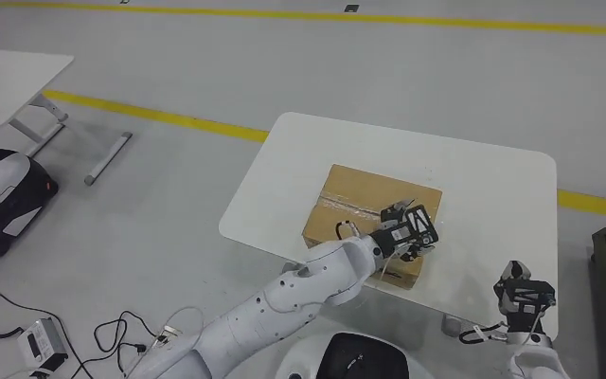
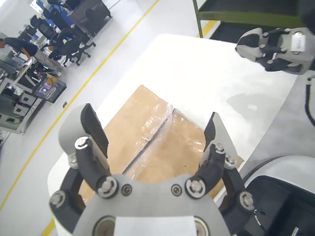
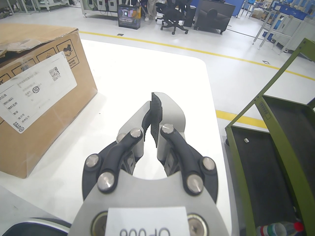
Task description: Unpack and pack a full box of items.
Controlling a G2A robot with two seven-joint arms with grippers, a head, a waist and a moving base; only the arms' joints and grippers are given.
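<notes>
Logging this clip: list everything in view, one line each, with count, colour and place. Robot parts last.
cardboard box: one, brown, on the table, flaps shut
clear tape: one strip, see-through, along the box's top seam
label: one, white, on the side of the box that faces the right arm
table: one, white, under the box
second table: one, white, across the floor from the box's table
cart: one, green with dark trays, beside the table on the right arm's side
floor lines: several, yellow, on the grey floor
left end effector: one, grey and black, open, above the box's top
right end effector: one, grey and black, shut, over the table beside the box
</notes>
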